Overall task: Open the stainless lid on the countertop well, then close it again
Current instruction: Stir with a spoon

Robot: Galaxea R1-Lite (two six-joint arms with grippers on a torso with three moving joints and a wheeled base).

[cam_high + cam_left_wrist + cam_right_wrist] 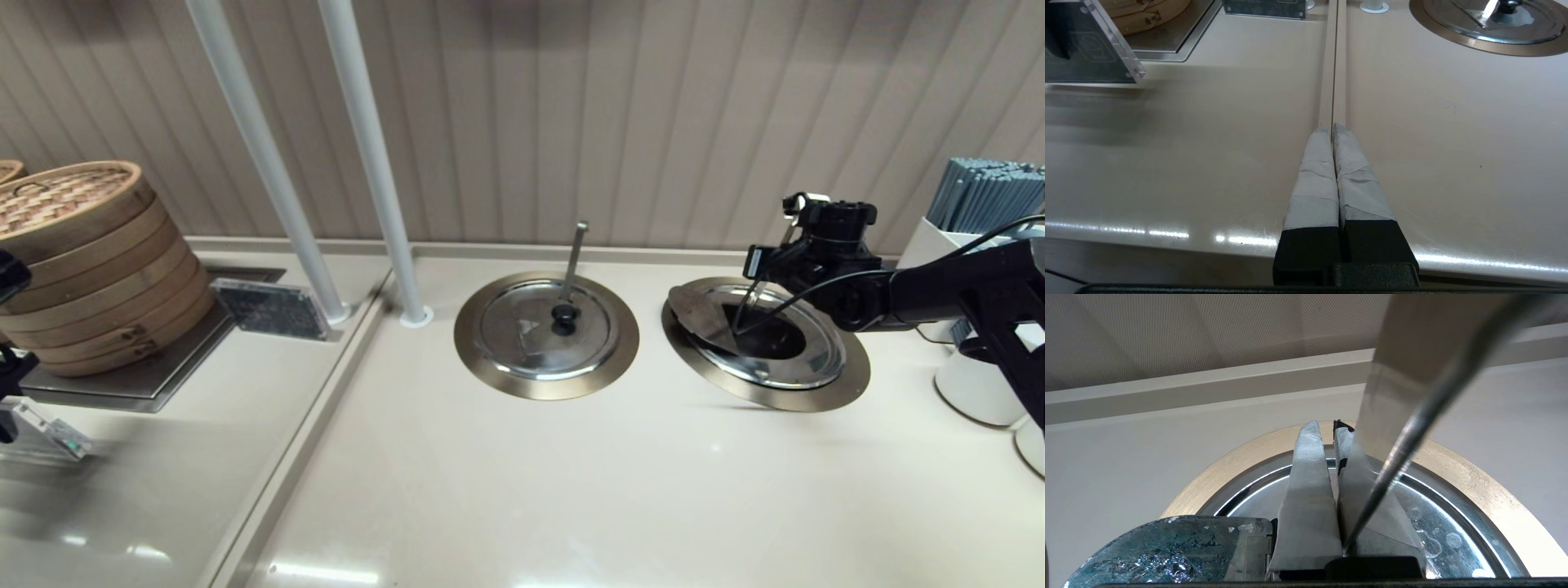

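The stainless lid [704,314] stands folded up on the left half of the countertop well [816,390], whose dark inside holds a slanting ladle handle [747,306]. The right claw [755,265] hovers over the well's far rim, fingers [1306,490] pressed together, lid beside them. The left claw [1333,130], pressed shut, hangs above the table [1188,155] far left.

Shiny steel lid [706,314]; brushed bronze ring [841,388].

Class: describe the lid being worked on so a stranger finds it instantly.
On the beige countertop sit two bronze-ringed round wells. Take the right well, where the right gripper reaches. Its stainless lid is half folded up, showing the dark inside, while the twin lid lies shut.
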